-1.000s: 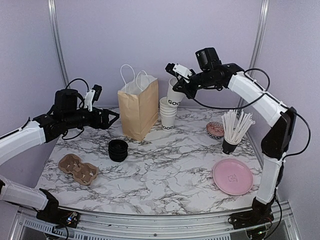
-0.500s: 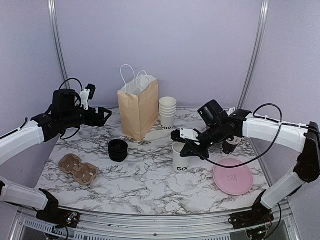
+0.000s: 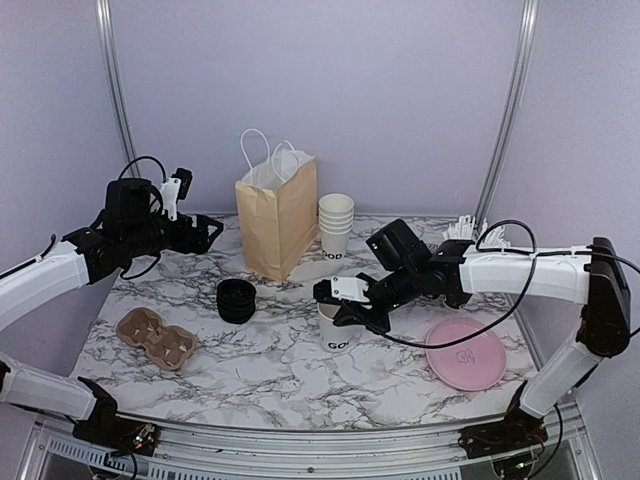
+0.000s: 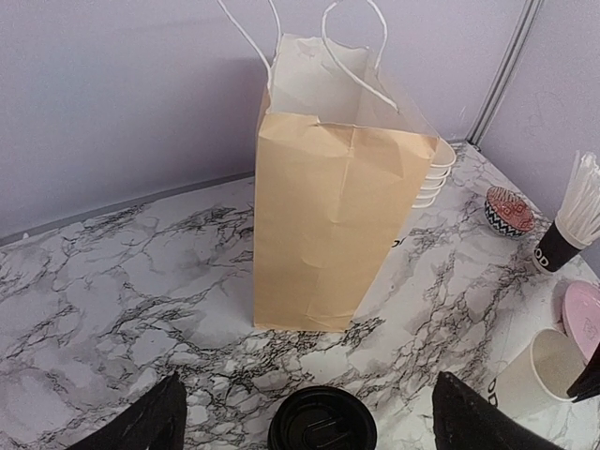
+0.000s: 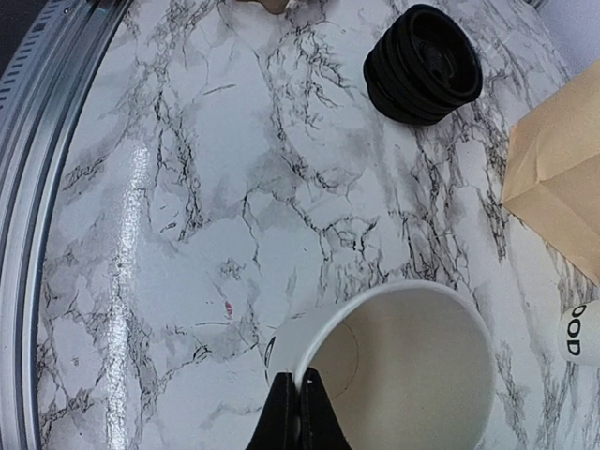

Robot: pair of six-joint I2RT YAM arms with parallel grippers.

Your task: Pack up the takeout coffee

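Clearly the white paper cup (image 3: 339,330) has no lid on it. It stands upright, long axis vertical, mouth open, in front of the paper bag (image 3: 277,215) and off its right corner. The right claw (image 3: 335,303) is pinched shut on the cup's rim, one finger inside the wall and one outside. I cannot tell whether the cup's base touches the bench (image 3: 300,385). The stack of black lids (image 3: 237,300) sits in front of the bag's left corner. The left claw (image 3: 205,232), spread wide and empty, is the nearer arm to the lids.
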